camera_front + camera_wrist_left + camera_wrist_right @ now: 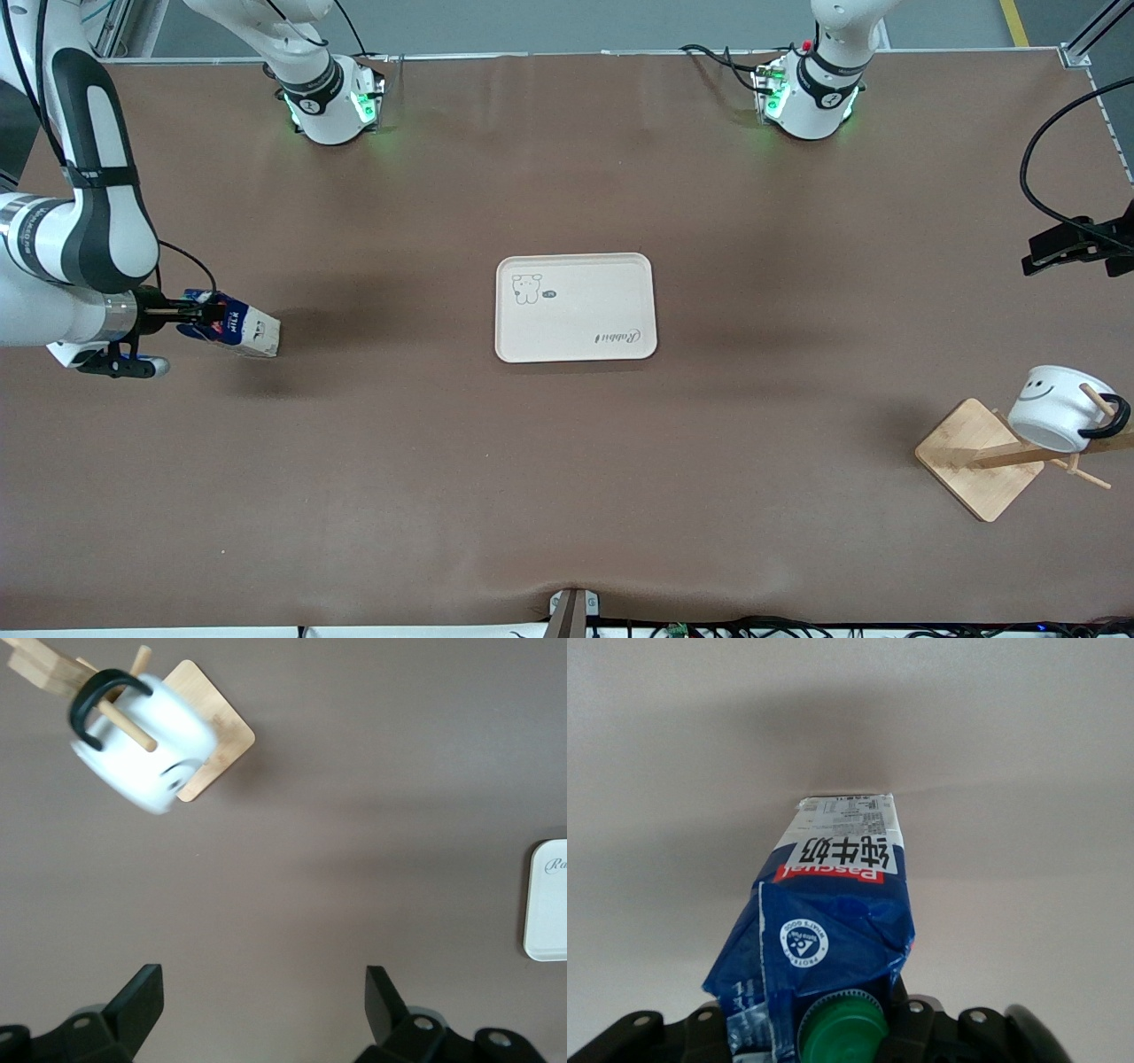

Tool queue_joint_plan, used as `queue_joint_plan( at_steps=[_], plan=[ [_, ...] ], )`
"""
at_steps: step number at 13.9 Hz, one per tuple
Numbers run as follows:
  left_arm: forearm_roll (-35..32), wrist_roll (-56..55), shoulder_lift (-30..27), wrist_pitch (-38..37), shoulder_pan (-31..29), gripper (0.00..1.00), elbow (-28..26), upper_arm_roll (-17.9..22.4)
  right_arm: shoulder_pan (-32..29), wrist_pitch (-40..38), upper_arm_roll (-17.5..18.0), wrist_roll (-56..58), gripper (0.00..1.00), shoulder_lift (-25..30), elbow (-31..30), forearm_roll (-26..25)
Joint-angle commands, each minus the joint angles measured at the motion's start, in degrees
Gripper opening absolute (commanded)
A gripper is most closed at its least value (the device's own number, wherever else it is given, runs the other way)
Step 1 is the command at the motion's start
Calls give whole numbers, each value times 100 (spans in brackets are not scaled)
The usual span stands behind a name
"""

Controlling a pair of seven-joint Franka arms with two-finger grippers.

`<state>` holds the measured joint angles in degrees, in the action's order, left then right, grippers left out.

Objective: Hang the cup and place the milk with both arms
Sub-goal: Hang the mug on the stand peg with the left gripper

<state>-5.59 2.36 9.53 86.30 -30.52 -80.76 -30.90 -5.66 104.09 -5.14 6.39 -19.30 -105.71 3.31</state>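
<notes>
The milk (232, 324) is a dark blue carton lying tilted in my right gripper (197, 312), well above the table at the right arm's end, its pale base toward the tray. In the right wrist view my right gripper (837, 1028) is shut round the milk (837, 904) near its green cap (842, 1032). The cup (1059, 408), white with a smiley face, hangs by its black handle on a peg of a wooden rack (974, 456). My left gripper (1044, 255) is open and empty in the air at the left arm's end. In the left wrist view its fingertips (142, 997) stand wide apart, off from the cup (146, 749).
A cream tray (576, 266) with a rabbit drawing lies at the table's middle; its edge shows in the left wrist view (547, 904). The rack's square base (217, 731) stands on the brown table. Both arm bases stand along the table's edge farthest from the front camera.
</notes>
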Motion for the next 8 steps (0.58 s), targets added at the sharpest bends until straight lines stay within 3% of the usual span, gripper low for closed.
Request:
queue_joint_plan(
  at_steps=[1, 2, 3, 8],
  plan=[
    [59, -42, -154, -34, -59, 100, -142, -101, -181, 156, 127, 73, 86, 102, -213, -85],
    [59, -25, -162, -34, -7, 100, -150, -92, -172, 156, 127, 73, 88, 101, -213, -93],
    [59, -34, -284, -34, 281, 100, -238, 4, -172, 156, 127, 73, 100, 101, -204, -93],
    [408, -42, -952, 1, 1968, 100, -949, 1679, -154, 147, 136, 73, 100, 128, -160, -85]
  ],
)
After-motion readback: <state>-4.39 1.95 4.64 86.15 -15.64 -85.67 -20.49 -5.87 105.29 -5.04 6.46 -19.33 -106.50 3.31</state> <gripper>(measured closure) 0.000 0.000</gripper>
